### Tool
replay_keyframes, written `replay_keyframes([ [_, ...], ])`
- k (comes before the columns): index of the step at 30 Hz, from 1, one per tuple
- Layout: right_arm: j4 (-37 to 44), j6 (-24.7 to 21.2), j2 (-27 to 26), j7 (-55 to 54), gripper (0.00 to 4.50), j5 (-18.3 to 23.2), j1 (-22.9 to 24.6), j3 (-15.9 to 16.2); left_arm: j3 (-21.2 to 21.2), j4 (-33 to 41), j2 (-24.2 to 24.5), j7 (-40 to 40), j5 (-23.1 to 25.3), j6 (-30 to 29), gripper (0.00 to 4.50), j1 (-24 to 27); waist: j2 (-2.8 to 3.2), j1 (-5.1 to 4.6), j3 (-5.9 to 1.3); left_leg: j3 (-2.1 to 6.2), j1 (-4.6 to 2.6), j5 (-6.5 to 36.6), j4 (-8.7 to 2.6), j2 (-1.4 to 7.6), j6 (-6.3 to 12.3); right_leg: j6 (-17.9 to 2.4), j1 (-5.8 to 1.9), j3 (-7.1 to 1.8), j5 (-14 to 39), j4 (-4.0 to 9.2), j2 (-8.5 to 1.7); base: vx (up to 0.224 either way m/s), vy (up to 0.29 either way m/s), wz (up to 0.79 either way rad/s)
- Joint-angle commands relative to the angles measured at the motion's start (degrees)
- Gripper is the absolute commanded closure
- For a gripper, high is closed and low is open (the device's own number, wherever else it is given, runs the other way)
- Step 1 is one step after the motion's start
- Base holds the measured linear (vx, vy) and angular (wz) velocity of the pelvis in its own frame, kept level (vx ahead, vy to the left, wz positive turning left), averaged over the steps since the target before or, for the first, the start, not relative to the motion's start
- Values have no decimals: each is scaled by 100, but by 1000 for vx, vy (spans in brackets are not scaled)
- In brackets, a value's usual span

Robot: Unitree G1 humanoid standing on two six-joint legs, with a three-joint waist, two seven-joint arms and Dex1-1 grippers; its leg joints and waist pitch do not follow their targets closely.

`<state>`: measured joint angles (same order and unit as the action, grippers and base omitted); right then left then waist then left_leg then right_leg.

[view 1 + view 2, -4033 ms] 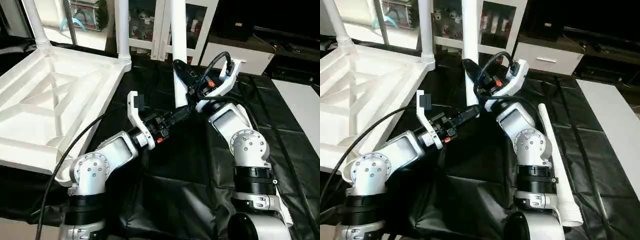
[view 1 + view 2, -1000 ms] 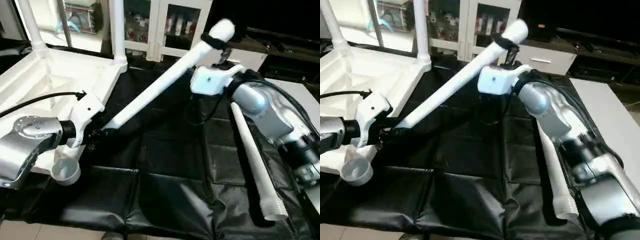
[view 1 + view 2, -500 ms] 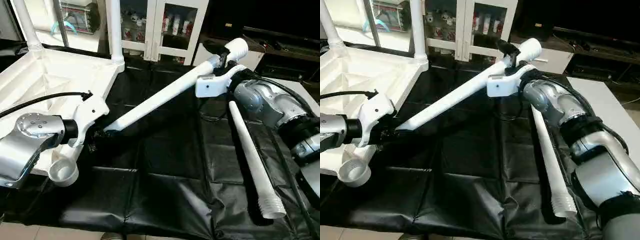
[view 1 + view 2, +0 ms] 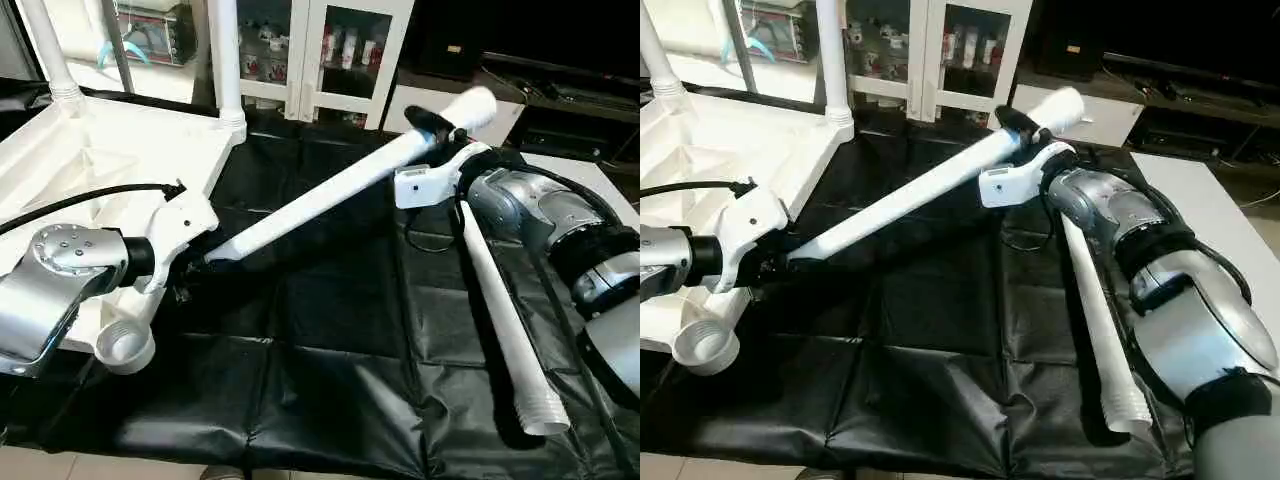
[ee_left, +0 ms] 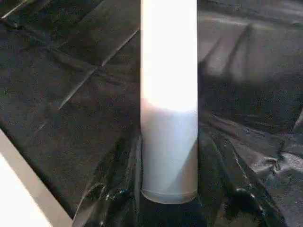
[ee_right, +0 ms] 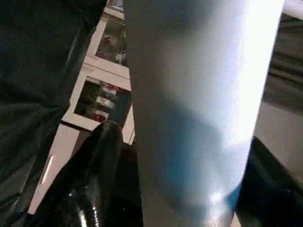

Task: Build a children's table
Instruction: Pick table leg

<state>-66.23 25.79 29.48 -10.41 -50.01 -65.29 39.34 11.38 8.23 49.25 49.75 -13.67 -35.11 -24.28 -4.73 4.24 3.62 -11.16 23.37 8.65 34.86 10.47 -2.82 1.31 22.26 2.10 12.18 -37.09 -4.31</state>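
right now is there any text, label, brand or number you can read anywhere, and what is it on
No readable text anywhere.
Held leg, spare leg on the black cloth, table top: plain white, no marks visible.
Items in the glass cabinet behind: any labels too small and blurred to read.
Silver forearms: no legible markings.

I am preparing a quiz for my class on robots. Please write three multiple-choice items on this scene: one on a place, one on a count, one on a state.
1. Where is the loose leg?
A. on the black cover
B. in a socket
C. on the floor

2. How many legs stand in the table top?
A. none
B. two
C. four

3. How is the held leg held?
A. by no pincer
B. upright by one pincer
C. slanted, left pincer low, right pincer high

Key: 1 A, it lies flat there. 2 B, two rise from far corners. 3 C, one pincer at each end.
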Motion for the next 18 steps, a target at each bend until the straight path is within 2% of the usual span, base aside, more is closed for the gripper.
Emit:
replay_keyframes([
  [1, -176, 72, 24, -69, 172, -61, -102, 47, -121, 90, 24, 17, 47, 95, 315, -63, 96, -38, -385, 99, -226, 1707, -372, 207, -602, -933, -87, -213, 939, 378, -261, 0, 0, 0],
  [7, -288, 108, 6, -65, 221, -95, -126, 37, -146, 17, 28, -39, 162, 213, 315, -99, 77, -53, -399, 97, -209, 1606, -364, 204, -573, -954, -109, -208, 755, 362, -256, 0, 0, 0],
  [9, -371, 130, -7, -94, 242, -94, -143, 46, -256, -78, -65, -251, 285, 423, 315, -128, 82, -64, -399, 99, -203, 1599, -362, 202, -560, -958, -113, -208, 749, 366, -257, 0, 0, 0],
  [10, -396, 138, -10, -104, 255, -94, -148, 48, -291, -119, -102, -286, 288, 467, 259, -147, 85, -69, -398, 97, -205, 1595, -360, 201, -556, -968, -108, -209, 741, 366, -260, 0, 0, 0],
  [16, -490, 144, -13, -95, 266, -72, -146, 8, -587, -307, -250, -456, 245, 699, 208, -230, 72, -89, -406, 98, -198, 1568, -354, 205, -531, -987, -116, -204, 652, 352, -257, 0, 0, 0],
  [18, -518, 137, -13, -95, 266, -54, -126, -8, -758, -225, -283, -375, 94, 768, 193, -197, 71, -83, -408, 95, -198, 1513, -349, 206, -512, -1002, -116, -204, 602, 345, -258, 0, 0, 0],
])
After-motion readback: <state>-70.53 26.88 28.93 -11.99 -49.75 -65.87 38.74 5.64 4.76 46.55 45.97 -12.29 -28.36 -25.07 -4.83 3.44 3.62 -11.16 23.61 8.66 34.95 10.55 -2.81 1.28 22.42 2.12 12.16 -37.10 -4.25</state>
